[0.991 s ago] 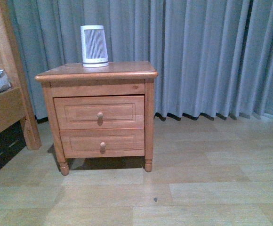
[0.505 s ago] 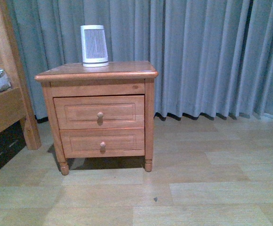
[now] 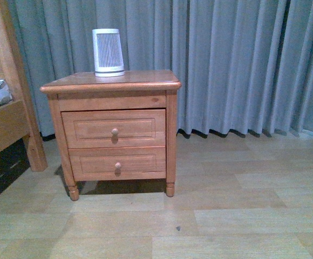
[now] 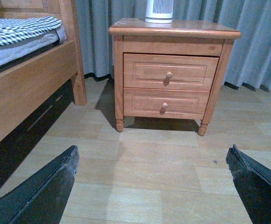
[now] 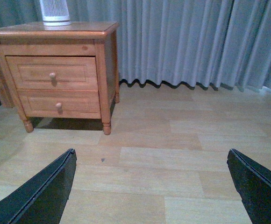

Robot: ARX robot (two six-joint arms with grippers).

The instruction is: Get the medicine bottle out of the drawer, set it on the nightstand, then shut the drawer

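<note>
Grey curtains (image 3: 243, 65) hang behind the nightstand (image 3: 170, 135), which stands far left beside a bed frame (image 3: 5, 127), with a ribbed white device (image 3: 108, 52) on the nightstand's tabletop. Its upper drawer (image 3: 86, 128) is shut flush, and the medicine bottle shows in no view. The left jaws and right jaws gape wide apart over the floor (image 4: 145, 172).

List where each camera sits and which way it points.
Front: on the body, facing the nightstand and curtain head-on; no arm shows.
Left wrist: low over the floor, facing the nightstand from its bed side; left fingers spread wide.
Right wrist: low, facing the nightstand from its curtain side; right fingers spread wide.
Shared: all three show the shut drawer and the ribbed device.
</note>
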